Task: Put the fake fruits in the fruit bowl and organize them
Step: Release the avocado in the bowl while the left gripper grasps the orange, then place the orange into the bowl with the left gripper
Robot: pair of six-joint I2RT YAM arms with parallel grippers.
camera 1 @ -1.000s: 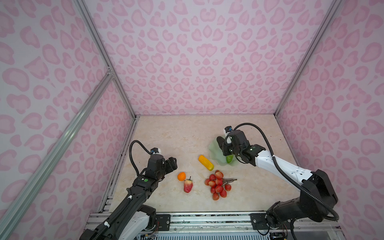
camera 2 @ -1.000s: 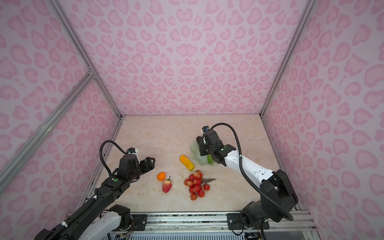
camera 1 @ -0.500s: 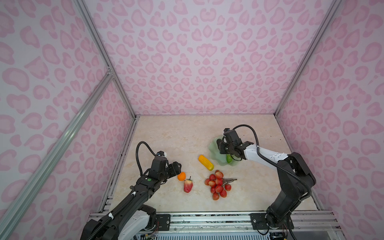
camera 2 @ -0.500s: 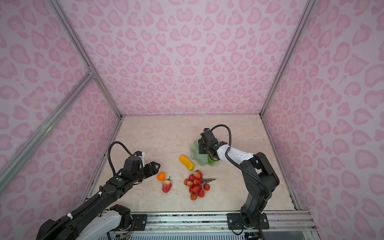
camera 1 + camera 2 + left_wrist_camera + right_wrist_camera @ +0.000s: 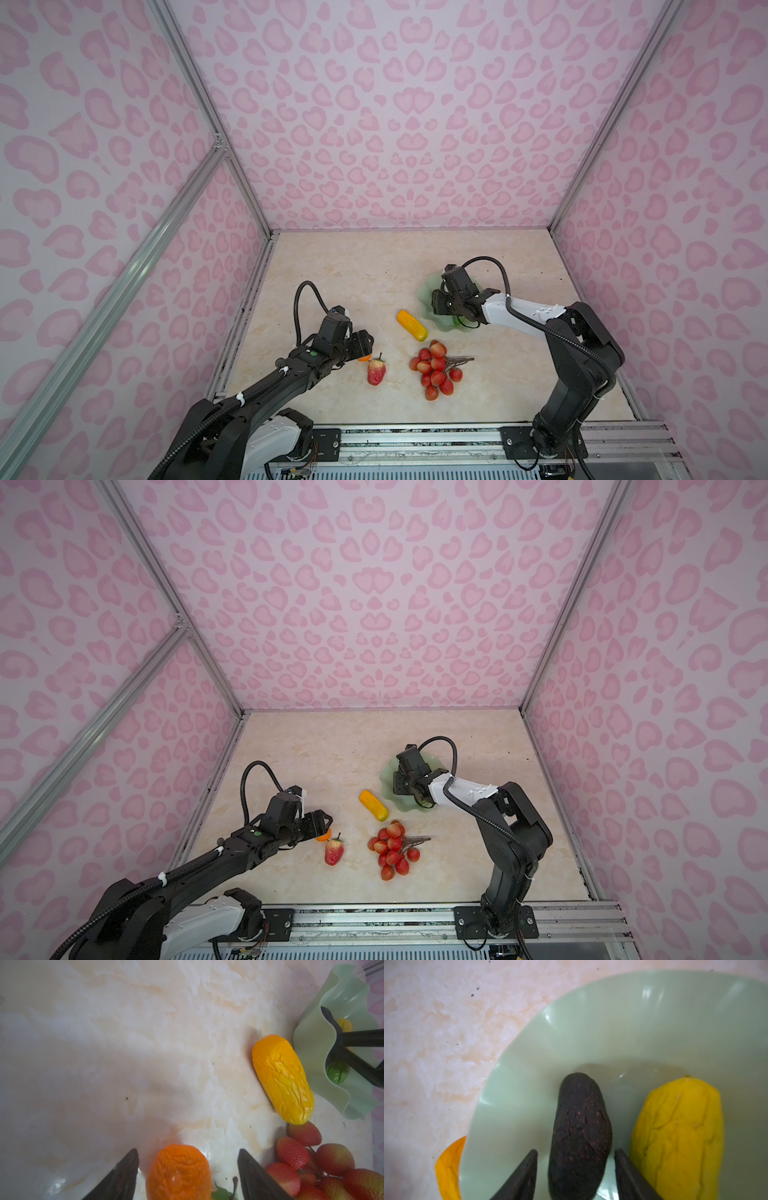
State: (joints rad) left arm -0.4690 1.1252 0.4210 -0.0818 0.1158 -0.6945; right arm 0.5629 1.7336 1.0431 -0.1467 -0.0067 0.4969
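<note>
The pale green fruit bowl (image 5: 427,297) (image 5: 612,1022) stands right of centre. My right gripper (image 5: 576,1150) (image 5: 446,305) hangs open inside it. The dark avocado (image 5: 581,1132) lies between its fingers with a gap on each side, next to a yellow-green oblong fruit (image 5: 679,1136). My left gripper (image 5: 188,1151) (image 5: 365,343) is open and low over the small orange (image 5: 178,1172) (image 5: 365,358), a finger on either side, neither touching. An orange-yellow oblong (image 5: 411,325) (image 5: 282,1080) lies just left of the bowl. The strawberry (image 5: 376,371) and the red berry bunch (image 5: 434,370) lie on the table nearer the front.
Pink patterned walls close the marble table on three sides. A metal rail (image 5: 415,432) with both arm bases runs along the front edge. The berry bunch's brown stem (image 5: 461,360) points right, toward my right arm.
My right gripper has opened and let go of the avocado, which now lies in the bowl. My left gripper has come down around the small orange and narrowed a little.
</note>
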